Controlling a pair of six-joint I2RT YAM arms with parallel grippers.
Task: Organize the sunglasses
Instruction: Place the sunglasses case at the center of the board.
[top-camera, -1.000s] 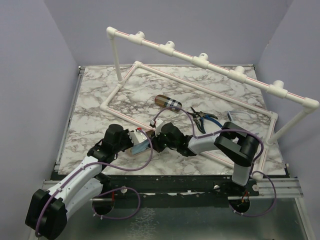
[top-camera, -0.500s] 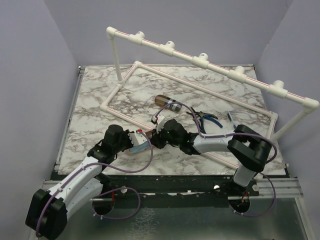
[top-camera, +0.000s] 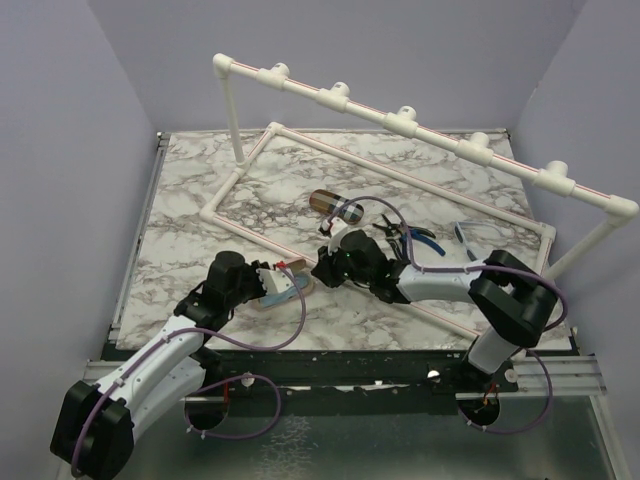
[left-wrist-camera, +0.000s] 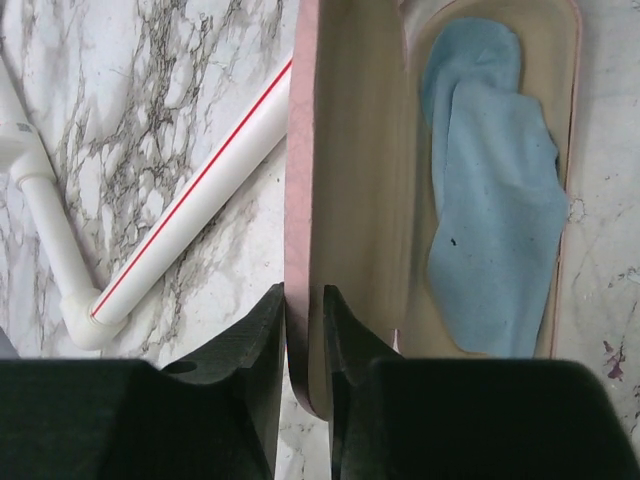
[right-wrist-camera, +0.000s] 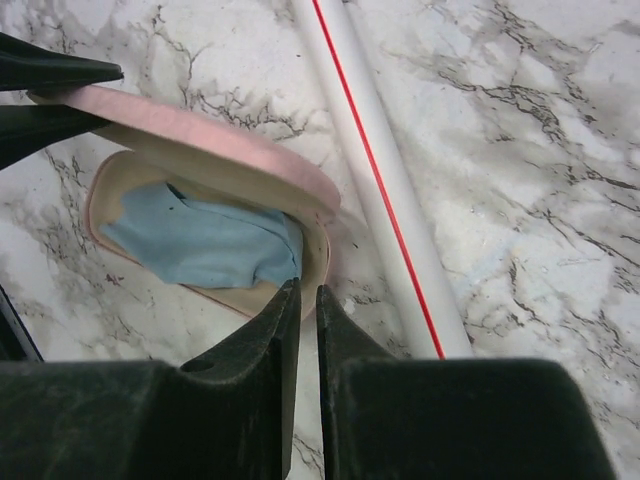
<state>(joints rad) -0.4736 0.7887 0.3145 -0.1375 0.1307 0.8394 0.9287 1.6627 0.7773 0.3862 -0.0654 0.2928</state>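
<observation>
Between the tips of the clamped left claw, the pink case lid risked falling shut if that grip eased; the right claw hung slightly apart, empty.

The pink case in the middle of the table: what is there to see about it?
The pink glasses case is an oblong hard shell, pink outside and cream-lined inside, lying open on the marble table beside a white pipe. A crumpled blue cloth lies in its base, nothing else. The left fingers grip the raised lid's edge; the right fingers sit close at the base's rim.
</observation>
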